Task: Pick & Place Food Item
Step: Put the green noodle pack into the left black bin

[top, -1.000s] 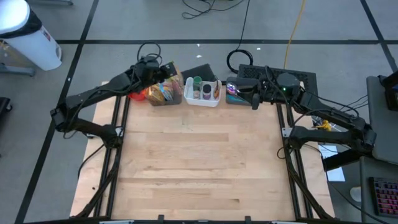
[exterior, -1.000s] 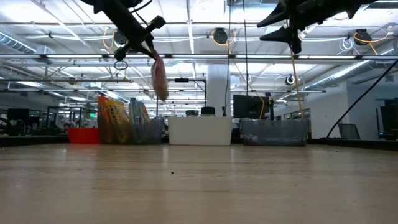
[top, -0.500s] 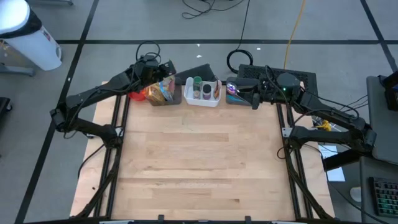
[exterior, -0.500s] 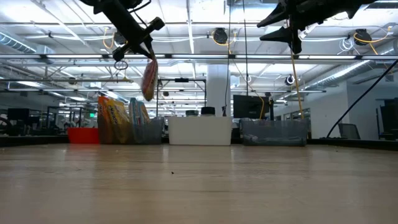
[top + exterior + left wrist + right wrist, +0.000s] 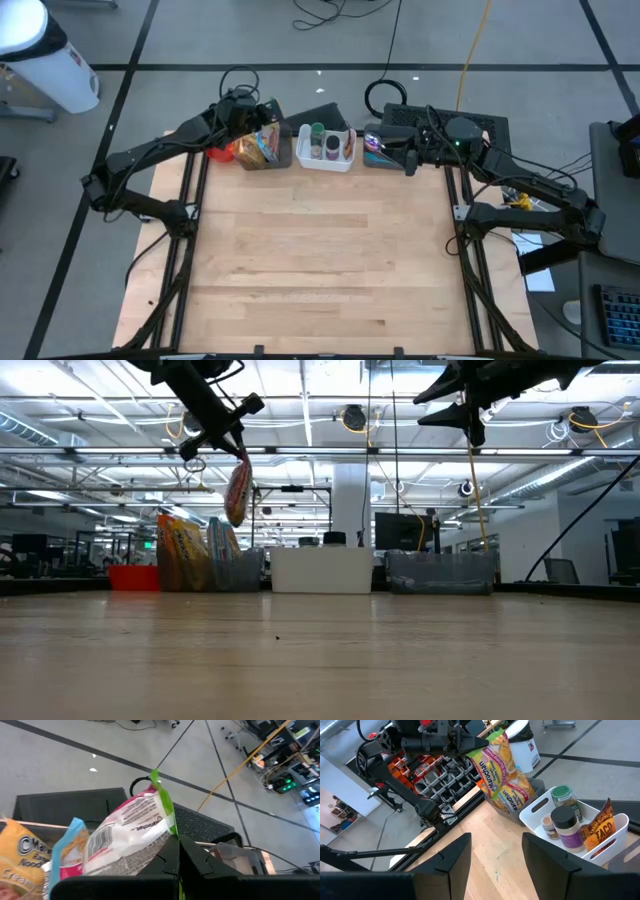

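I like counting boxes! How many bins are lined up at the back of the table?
3. A dark bin stuffed with snack bags on the left, a white bin with jars in the middle, and a grey bin on the right, under the right arm.

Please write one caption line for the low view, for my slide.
Left gripper, fingers shut, holds a food packet hanging above the grey bin.
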Motion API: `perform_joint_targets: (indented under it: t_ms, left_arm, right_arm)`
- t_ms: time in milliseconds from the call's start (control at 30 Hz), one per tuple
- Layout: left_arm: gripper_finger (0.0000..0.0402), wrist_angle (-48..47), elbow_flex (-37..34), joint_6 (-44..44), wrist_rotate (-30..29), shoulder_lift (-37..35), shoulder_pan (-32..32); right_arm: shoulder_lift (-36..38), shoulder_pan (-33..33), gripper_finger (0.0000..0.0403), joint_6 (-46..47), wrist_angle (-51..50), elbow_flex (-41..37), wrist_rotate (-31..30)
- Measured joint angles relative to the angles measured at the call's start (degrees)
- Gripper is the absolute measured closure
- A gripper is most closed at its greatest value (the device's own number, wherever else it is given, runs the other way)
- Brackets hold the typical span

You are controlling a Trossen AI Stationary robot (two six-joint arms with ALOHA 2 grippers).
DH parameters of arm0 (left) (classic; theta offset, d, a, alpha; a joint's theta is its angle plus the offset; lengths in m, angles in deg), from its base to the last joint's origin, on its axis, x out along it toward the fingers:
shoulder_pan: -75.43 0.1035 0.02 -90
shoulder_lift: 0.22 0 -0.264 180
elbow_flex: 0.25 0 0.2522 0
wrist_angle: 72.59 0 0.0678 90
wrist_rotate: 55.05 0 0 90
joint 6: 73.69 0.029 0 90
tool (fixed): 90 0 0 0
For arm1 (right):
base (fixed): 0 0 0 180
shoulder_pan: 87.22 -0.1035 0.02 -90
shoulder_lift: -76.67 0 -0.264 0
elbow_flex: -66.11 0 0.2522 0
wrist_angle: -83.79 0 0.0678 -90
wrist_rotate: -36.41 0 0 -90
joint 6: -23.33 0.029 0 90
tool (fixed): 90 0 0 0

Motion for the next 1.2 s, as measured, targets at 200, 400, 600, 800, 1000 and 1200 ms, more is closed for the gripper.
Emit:
perform_joint_targets:
  t_ms: [200,400,600,800,1000,1200]
  left_arm:
    - [0.0401,-1.91,0.00,0.01,-0.79,0.09,0.87]
    - [0.0401,-2.29,0.07,0.41,-0.52,0.86,1.20]
    - [0.0401,-2.62,0.00,0.40,0.14,2.85,1.80]
    - [0.0401,-1.75,0.04,-0.02,1.15,5.67,1.56]
    - [0.0401,-1.42,0.04,0.05,2.11,7.34,1.45]
    - [0.0401,-1.71,0.04,0.44,2.01,7.86,1.49]
  right_arm:
    - [0.00,0.00,0.0234,0.00,0.00,0.00,0.02]
    - [0.00,0.00,0.0234,0.20,-0.01,0.02,0.07]
    - [0.00,0.00,0.0234,0.39,-0.02,0.02,0.09]
    - [0.00,0.00,0.0234,0.49,-0.03,0.02,0.15]
    - [0.00,0.00,0.0234,0.50,-0.04,0.02,0.17]
    - [0.00,0.00,0.0234,0.48,-0.07,0.02,0.13]
